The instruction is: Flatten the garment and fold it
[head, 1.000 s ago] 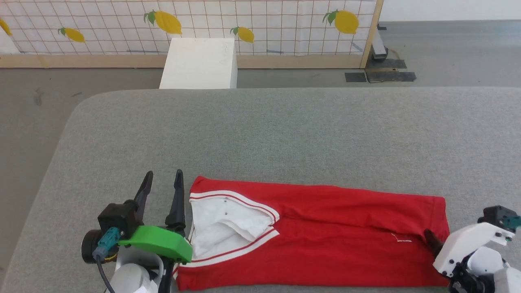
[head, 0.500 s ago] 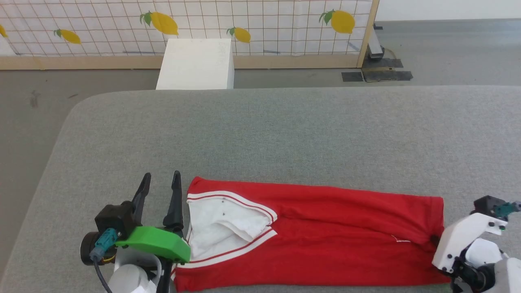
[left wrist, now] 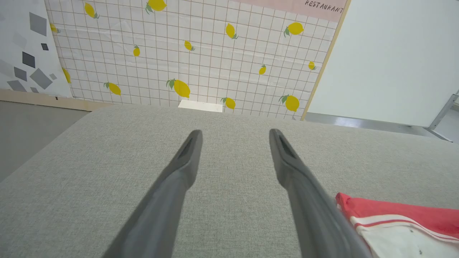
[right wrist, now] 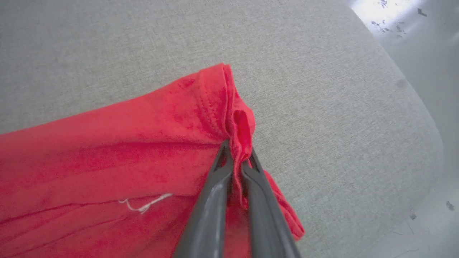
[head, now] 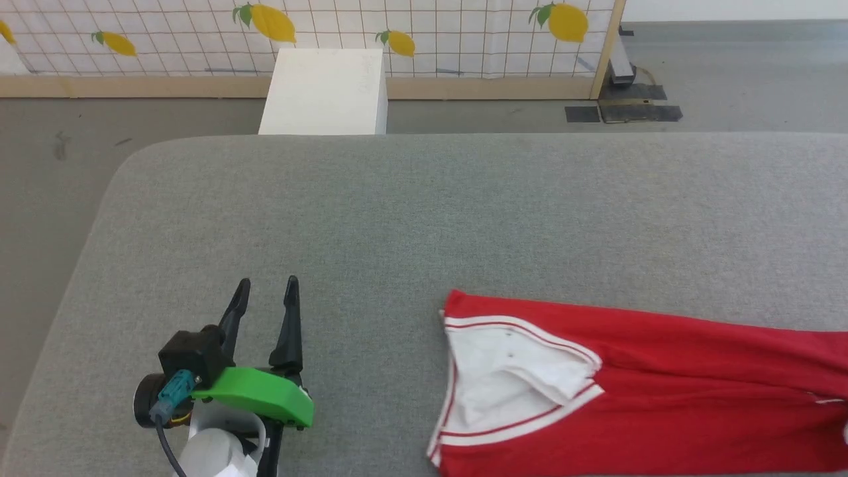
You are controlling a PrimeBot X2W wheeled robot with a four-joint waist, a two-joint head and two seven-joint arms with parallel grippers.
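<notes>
The garment (head: 662, 397), a red jersey folded into a long band, lies on the grey table's near right part. Its white neck opening with red-and-white trim (head: 510, 371) faces left, and its right end runs off the head view. My left gripper (head: 268, 281) stands open over bare cloth, well to the left of the garment. In the left wrist view, the left gripper (left wrist: 235, 132) holds nothing and the garment (left wrist: 394, 215) shows at the lower right. My right gripper (right wrist: 237, 150) is shut on a pinched fold of the garment's (right wrist: 125, 143) red hem.
The grey padded table (head: 424, 218) stretches wide behind the garment. A white box (head: 324, 93) stands on the floor beyond its far edge, before a lemon-print wall panel (head: 464, 40). The table's rounded right corner (right wrist: 412, 107) lies close to the pinched hem.
The garment has slid to the right across the table, away from my left gripper. My right gripper has gone out of the head view's right side. The left gripper has stayed put.
</notes>
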